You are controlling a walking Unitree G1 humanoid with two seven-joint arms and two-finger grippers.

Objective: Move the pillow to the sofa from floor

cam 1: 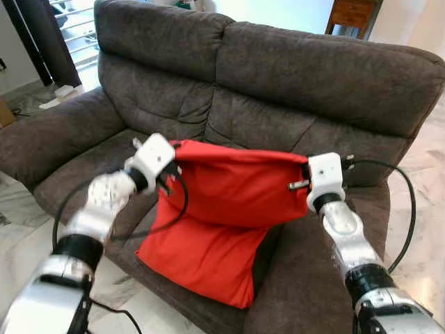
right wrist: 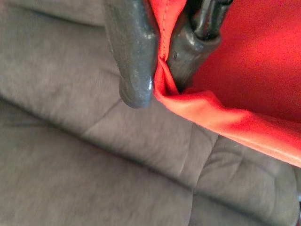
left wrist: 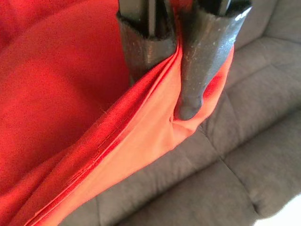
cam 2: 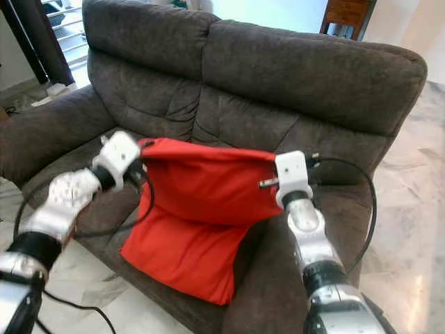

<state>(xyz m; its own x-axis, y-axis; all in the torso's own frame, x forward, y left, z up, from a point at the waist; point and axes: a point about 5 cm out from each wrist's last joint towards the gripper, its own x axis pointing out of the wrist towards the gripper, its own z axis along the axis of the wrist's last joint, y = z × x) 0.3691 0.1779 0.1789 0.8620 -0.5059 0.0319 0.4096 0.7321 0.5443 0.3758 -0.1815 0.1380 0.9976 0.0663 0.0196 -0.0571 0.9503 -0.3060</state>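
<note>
Red pillow (cam 1: 222, 209) held up in front of the dark grey-brown sofa (cam 1: 292, 76), stretched between both arms by its top edge. Left tool (left wrist: 171, 89) clamped on the pillow's upper left corner; left wrist view shows both black fingers (left wrist: 202, 61) pinched tight on the red fabric seam, cloth bunched between them, sofa cushion behind. Right tool (right wrist: 157, 80) clamped on the upper right corner; right wrist view shows red fabric squeezed and twisted between its two fingers (right wrist: 134, 56), grey upholstery beyond. In the head views each white wrist block sits right at a pillow corner, left one (cam 1: 151, 161) near the sofa's left seat, right one (cam 1: 325, 179) above the right side of the seat. Top edge of pillow runs roughly level, slightly sagging in the middle, pillow body hangs down and folds across the middle. Lower part of the pillow hangs down over the seat cushion (cam 1: 132, 146), grey sofa fabric visible below its bottom edge. Black cables (cam 1: 400, 209) loop off both forearms. Wooden cabinet (cam 1: 353, 14) behind the sofa at upper right, dark curtain (cam 1: 49, 35) at upper left.
</note>
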